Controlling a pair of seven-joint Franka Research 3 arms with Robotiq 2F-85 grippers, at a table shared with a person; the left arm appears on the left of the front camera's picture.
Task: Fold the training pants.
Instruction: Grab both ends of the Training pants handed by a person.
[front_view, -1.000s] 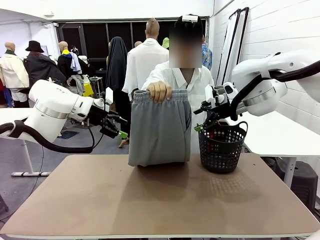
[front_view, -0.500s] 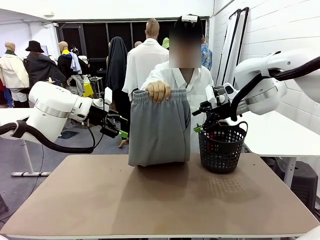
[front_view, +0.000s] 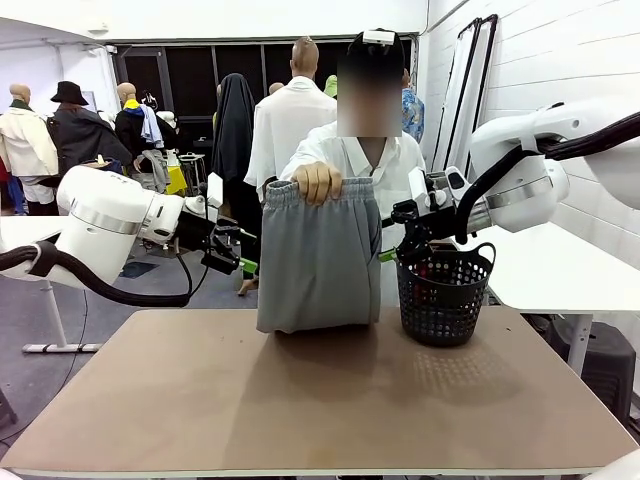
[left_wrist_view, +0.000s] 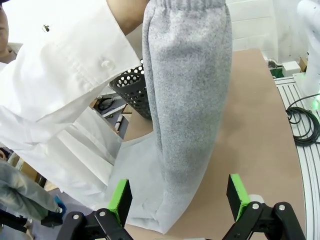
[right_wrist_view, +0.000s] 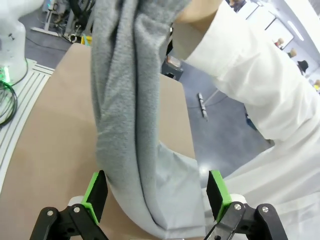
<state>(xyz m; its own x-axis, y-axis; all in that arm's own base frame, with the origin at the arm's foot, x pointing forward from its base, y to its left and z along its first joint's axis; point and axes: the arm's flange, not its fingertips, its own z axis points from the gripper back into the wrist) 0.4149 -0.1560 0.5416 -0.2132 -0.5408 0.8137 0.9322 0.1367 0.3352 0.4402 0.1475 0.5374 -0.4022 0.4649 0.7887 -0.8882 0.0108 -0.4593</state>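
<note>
**Flanking the hanging training pants, both grippers open**

The training pants (front_view: 320, 255) are hanging upright at the far side of the table (front_view: 300, 410), pinched at the gathered waistband by the person's hand (front_view: 318, 183). Their lower end is resting on the tabletop near its far edge, where the cloth is bunching a little. We are reading this hold as an offer. Hanging by the waistband, the garment is pulling itself flat under its own weight and presenting both side edges to us. The black basket (front_view: 440, 295) is standing just beside the pants on our right; whether the two are touching we cannot tell.

Our left gripper (front_view: 243, 251) is hovering near the pants' left edge at about mid-height, jaws spread wide and holding nothing. In the left wrist view the grey cloth is hanging beyond the green pads (left_wrist_view: 120, 200), in line with the gap between them and not touching them. Our right gripper (front_view: 392, 235) is hovering just beside the right edge, above the basket's rim, equally wide apart and empty.

We are judging the fold as not yet begun, and each gripper taking a side edge as the likely next step. We are also seeing two risks. The soft fabric may slip from a shallow pinch, and the person's white shirt sleeve (right_wrist_view: 235, 75) is lying close behind the cloth, so a deep pinch might catch it.
</note>
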